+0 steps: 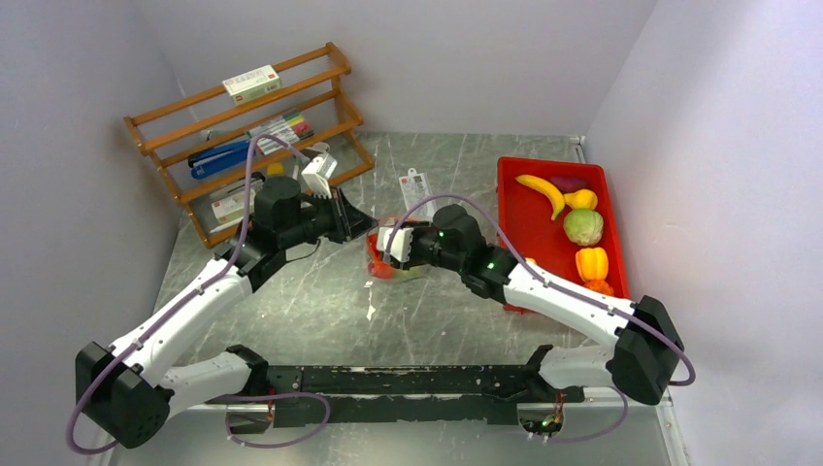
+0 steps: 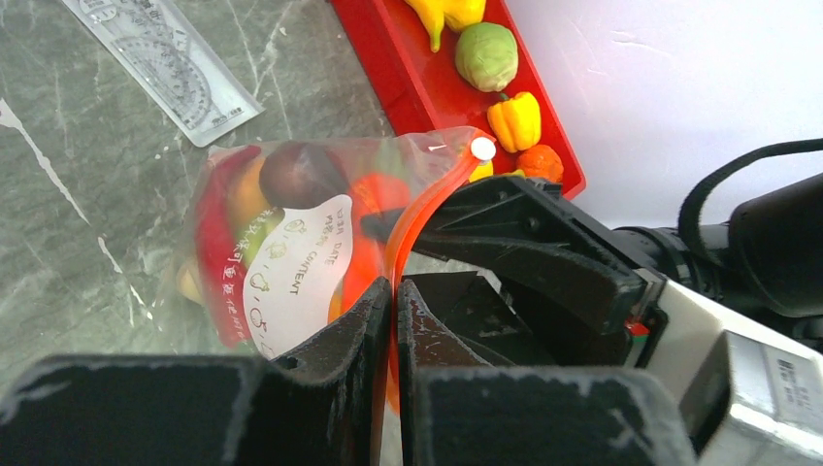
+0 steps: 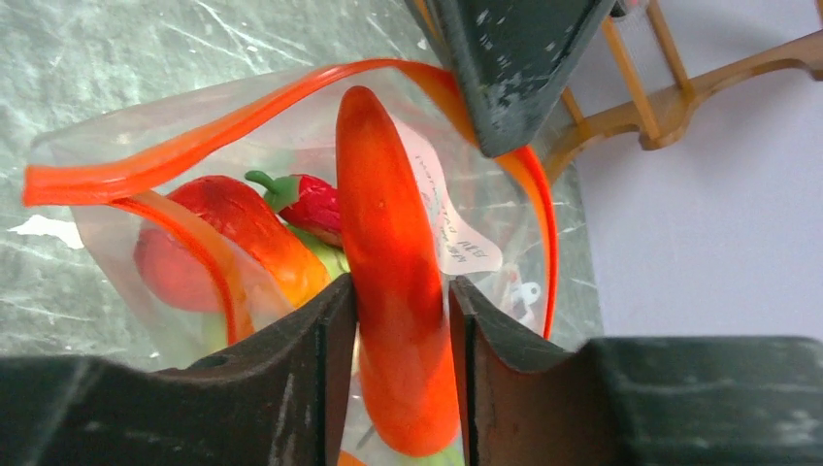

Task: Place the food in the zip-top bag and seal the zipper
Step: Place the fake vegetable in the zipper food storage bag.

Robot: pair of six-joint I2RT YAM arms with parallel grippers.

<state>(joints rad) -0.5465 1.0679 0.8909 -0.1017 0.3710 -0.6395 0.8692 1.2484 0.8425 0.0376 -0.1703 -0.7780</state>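
Observation:
The clear zip-top bag (image 1: 381,260) stands mid-table with its mouth open. Through it I see a dark purple ball (image 2: 296,173) and red and orange toys. My left gripper (image 2: 395,291) is shut on the red-orange zipper (image 2: 427,199) at one side of the rim; it also shows in the top view (image 1: 354,221). My right gripper (image 3: 403,289) is opening around a red chili (image 3: 388,214) in the bag's mouth, ringed by the zipper (image 3: 194,146). A banana (image 1: 542,191), a green ball (image 1: 583,226) and a yellow pepper (image 1: 591,262) lie in the red tray (image 1: 514,223).
A wooden rack (image 1: 243,126) with pens and boxes stands at the back left. A flat white printed packet (image 1: 417,186) lies behind the bag. Walls close in the table on the left, back and right.

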